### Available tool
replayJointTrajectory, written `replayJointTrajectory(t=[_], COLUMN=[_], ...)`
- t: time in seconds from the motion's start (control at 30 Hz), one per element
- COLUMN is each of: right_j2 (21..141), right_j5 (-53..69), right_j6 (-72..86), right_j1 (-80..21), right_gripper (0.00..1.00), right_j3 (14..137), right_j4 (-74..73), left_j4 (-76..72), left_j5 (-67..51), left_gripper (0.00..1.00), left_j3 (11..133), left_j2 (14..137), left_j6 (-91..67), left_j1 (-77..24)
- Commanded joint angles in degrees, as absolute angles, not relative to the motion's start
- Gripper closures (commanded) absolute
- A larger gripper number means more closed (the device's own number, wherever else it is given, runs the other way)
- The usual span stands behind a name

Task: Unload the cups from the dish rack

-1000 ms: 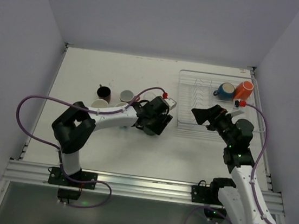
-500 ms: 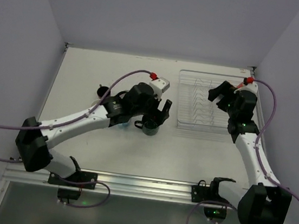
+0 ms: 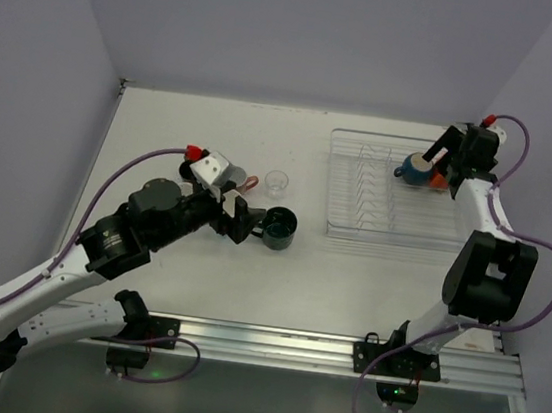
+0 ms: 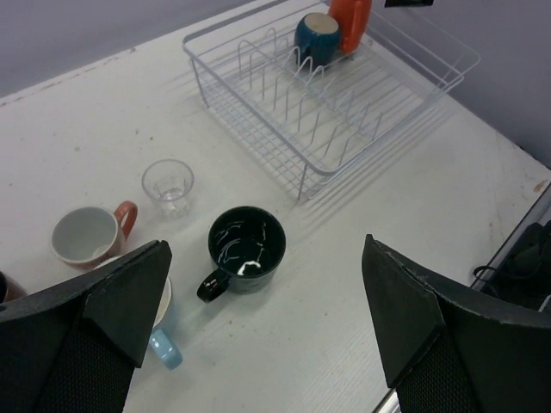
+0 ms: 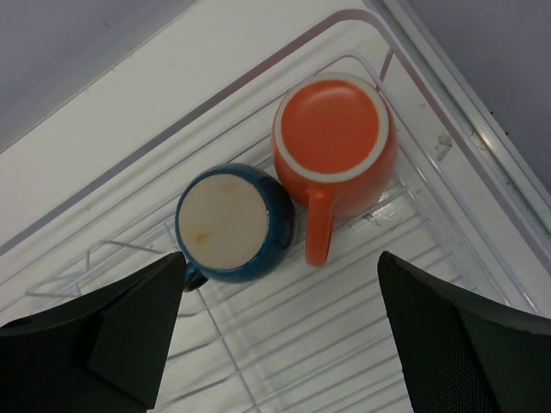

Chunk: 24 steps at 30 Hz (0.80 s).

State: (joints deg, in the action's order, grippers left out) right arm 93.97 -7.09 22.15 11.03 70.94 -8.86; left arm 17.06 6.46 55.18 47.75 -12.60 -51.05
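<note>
The white wire dish rack (image 3: 396, 216) stands at the right. A dark blue cup (image 3: 417, 167) and an orange cup (image 3: 442, 181) lie upturned in its far right corner; both show in the right wrist view, the blue (image 5: 225, 224) beside the orange (image 5: 334, 142). My right gripper (image 3: 434, 159) hovers above them, open and empty (image 5: 297, 335). My left gripper (image 3: 238, 219) is open and empty (image 4: 267, 318), just left of the dark teal cup (image 4: 247, 245) standing on the table. Around it stand the glass tumbler (image 4: 168, 183), the salmon-pink cup (image 4: 86, 235) and the light blue cup (image 4: 164, 331).
The rack (image 4: 336, 112) sits close to the right wall and the table's right edge. The left arm covers the other cups on the table in the top view. A metal rail (image 3: 259, 344) runs along the near edge.
My left gripper has let go of the dark teal cup on the table and drawn back to the left. My right gripper has swung to the rack's far right corner, over the two cups.
</note>
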Motion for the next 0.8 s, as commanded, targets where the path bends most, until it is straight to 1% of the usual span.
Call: replayJointTrajectory(t=[0.0, 0.1, 0.23, 0.43, 0.77], right_j2=[99.13, 102.65, 107.92, 112.76, 117.15], right_j5=[-10.55, -10.81, -12.65, -14.41, -13.62], right_j6=[18.72, 18.11, 17.49, 16.0, 13.36], right_j1=[11.95, 12.22, 12.74, 13.01, 13.18], right_gripper=[0.05, 0.05, 0.05, 0.05, 0.06], right_j3=[80.23, 83.93, 91.91, 97.46, 99.4], right_j4=[-13.79, -14.59, -19.49, -22.49, -24.08], left_j4=[17.93, 16.26, 17.14, 15.82, 15.65], left_j5=[11.07, 10.9, 8.88, 9.4, 10.28], left_gripper=[0.0, 0.0, 0.0, 0.0, 0.0], left_j3=[49.76, 47.29, 47.55, 46.32, 46.32], left_j2=[44.14, 43.68, 45.0, 42.19, 42.89], left_j6=[-10.02, -9.14, -9.14, -8.97, -8.88], left_j1=[-51.24, -51.15, -51.24, -51.24, -51.24])
